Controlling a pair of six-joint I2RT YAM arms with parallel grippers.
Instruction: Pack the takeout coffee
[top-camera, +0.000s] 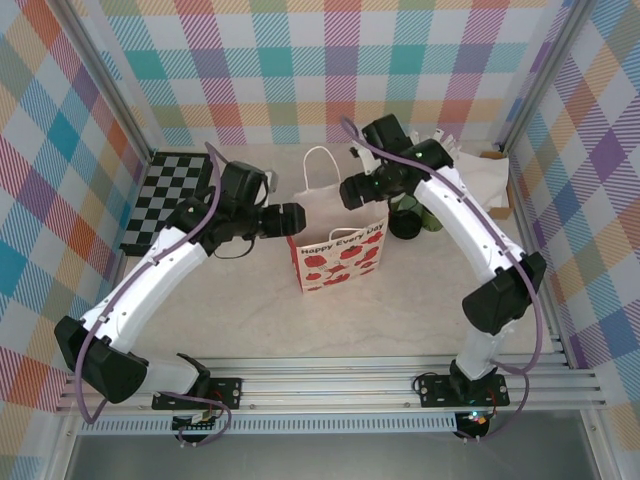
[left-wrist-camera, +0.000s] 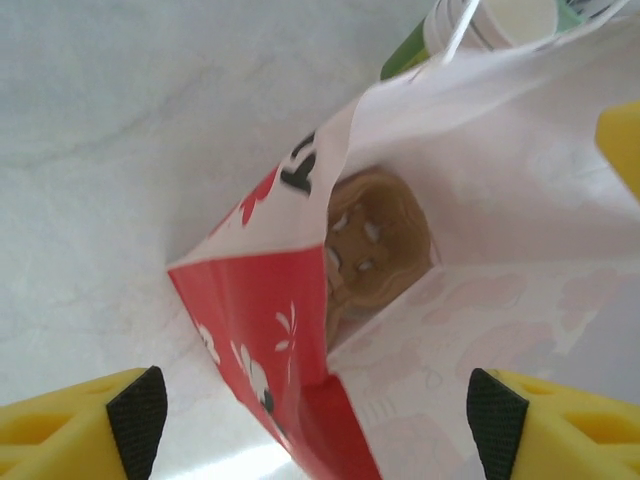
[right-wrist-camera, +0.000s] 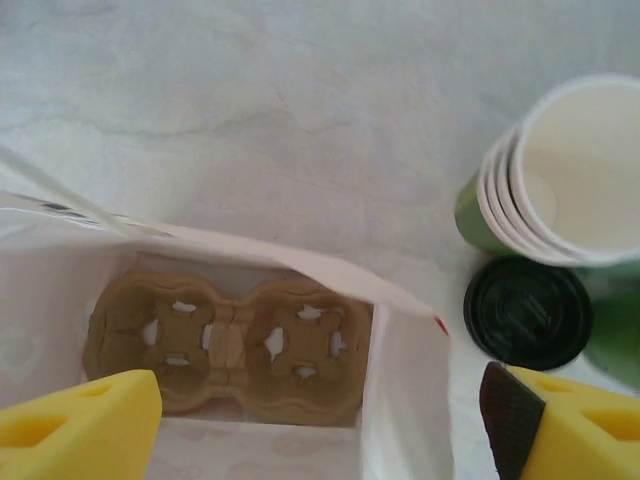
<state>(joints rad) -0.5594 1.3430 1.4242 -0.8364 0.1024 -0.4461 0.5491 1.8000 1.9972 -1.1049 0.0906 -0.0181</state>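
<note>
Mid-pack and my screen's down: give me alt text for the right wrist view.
Looking down into the open paper bag, a brown two-cup cardboard carrier lies empty on its bottom. Beside the bag on the table lies a loose black lid, next to a stack of lidless green cups. The right gripper is open and empty.

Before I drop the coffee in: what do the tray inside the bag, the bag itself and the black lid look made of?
The tray looks like moulded paper pulp: matte tan, with soft-edged cut-outs. The bag seems to be thin paper, white with red print, creased and letting light through. The lid is probably plastic: black, with a slight sheen on its moulded ridges.
</note>
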